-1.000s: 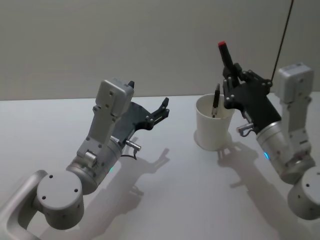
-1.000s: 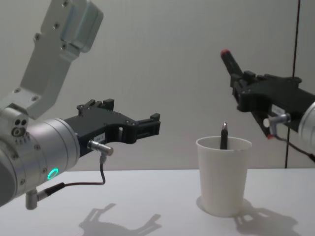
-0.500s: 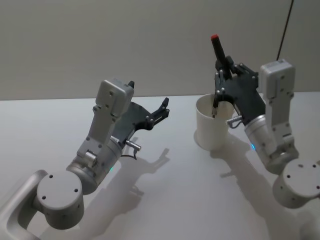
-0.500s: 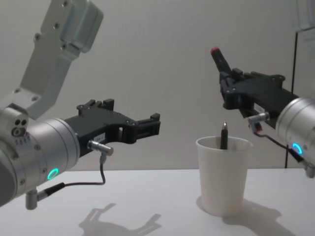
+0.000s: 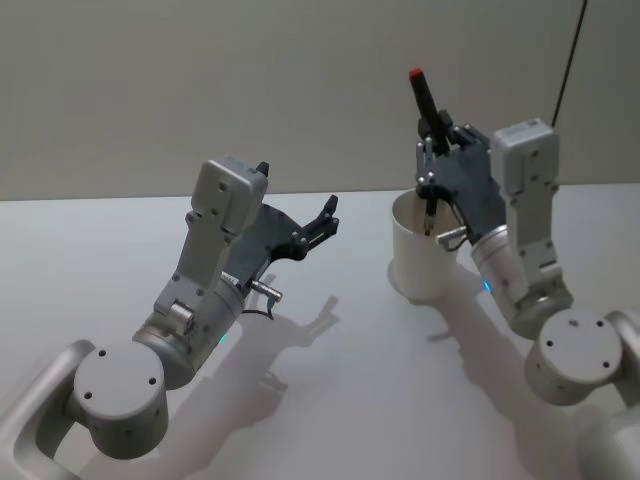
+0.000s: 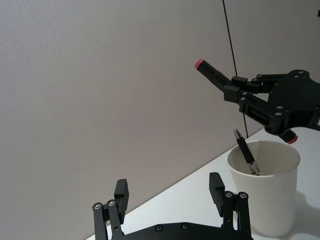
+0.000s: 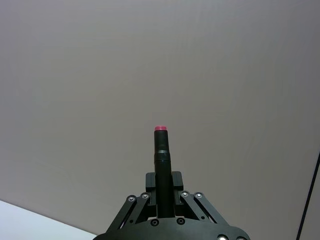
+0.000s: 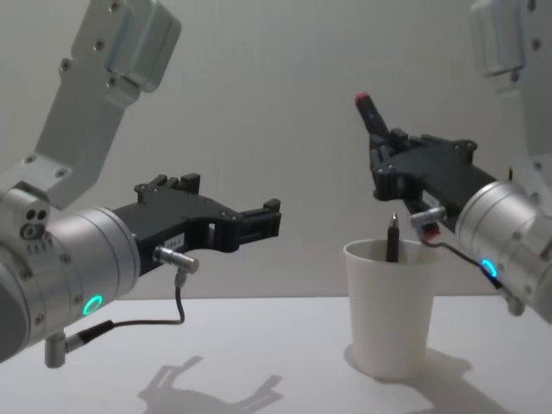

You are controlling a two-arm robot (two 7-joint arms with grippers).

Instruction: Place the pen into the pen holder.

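A: Where's the right pincer (image 8: 379, 155) sitting?

B: I'm seeing it hanging above the paper cup (image 8: 392, 309), just over the rim. It's clamping a black pen with a red end (image 8: 373, 116), and that pen is pointing up and tilting away from the arm.

A: Confirmed from the wrist?

B: Yes, on the right wrist view the fingers (image 7: 150, 187) are pressing on either side of the barrel (image 7: 161, 160), red tip up.

A: Cup status?

B: It's standing upright on the white desk (image 5: 330, 400), on my right side. A second dark pen (image 6: 246, 159) is already leaning inside it, with its top poking past the rim.

A: Left arm?

B: The left pincer (image 5: 325, 220) is hovering over the desk, well apart from the cup, fingers spread and holding nothing.
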